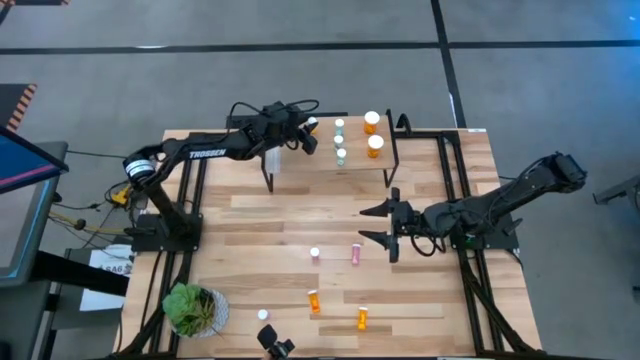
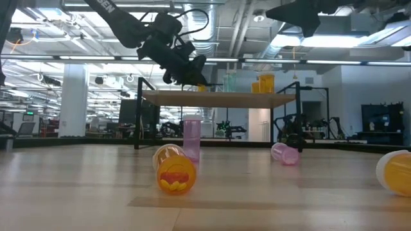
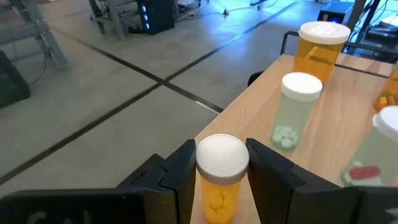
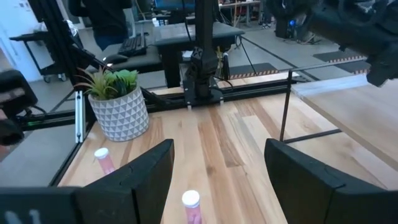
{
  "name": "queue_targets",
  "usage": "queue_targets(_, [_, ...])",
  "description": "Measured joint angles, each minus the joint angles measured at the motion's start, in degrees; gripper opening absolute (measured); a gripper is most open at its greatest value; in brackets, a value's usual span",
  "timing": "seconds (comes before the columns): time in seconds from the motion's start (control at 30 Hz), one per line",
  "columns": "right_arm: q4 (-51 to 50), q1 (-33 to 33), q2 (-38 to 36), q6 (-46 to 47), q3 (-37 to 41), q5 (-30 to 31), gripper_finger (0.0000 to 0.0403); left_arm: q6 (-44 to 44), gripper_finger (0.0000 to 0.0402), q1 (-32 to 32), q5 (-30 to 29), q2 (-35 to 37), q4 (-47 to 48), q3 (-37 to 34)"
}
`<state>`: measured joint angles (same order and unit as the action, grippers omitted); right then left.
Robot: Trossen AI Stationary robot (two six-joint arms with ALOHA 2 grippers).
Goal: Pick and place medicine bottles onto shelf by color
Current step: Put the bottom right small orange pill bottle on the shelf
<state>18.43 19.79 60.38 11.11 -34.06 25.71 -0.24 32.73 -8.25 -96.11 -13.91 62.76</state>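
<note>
— Left end effector (image 3: 217, 186): clamped on a small orange bottle (image 3: 219, 180) with a white cap, poised over the far-left corner of the shelf (image 1: 300, 168), close to its edge.

— And readable writing?

— White lettering on the left arm, "TROSSEN" in the high view; only "EN" legible in the low view. Red and white label on a pale green bottle (image 3: 379, 152), text too small to read.

— Right end effector (image 1: 390, 228)?

— Open, holding nothing, well up over mid-table, with a pink bottle (image 1: 355, 254) lying on its side and a white-capped one (image 1: 315, 253) standing nearby.

— Already on the shelf?

— Pale green bottles (image 1: 340, 140) in a row, two wider orange ones (image 1: 373, 134) beside them, toward the right edge.

— Room to move?

— Bare plank on the shelf's left half. Two orange bottles (image 1: 338, 309) lying near the front table edge, well apart from a potted plant (image 1: 193, 308) at the front-left corner. Wide bare wood between shelf and loose bottles.
</note>
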Motion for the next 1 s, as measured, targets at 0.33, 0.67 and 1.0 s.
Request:
queue_targets(0.33, [0.1, -0.4, 0.0, 0.5, 0.0, 0.0, 0.0275, -0.3, 0.0110, 0.0, 0.1, 1.4, 2.4, -0.1])
queue_targets(0.67, [0.2, -0.4, 0.0, 0.6, 0.0, 0.1, 0.0275, -0.6, 0.0111, 0.0, 0.4, 1.4, 3.8, 0.0])
queue_targets(1.0, [0.2, -0.4, 0.0, 0.5, 0.0, 0.1, 0.0275, -1.9, 0.0197, -0.1, 2.7, 1.3, 6.2, -0.1])
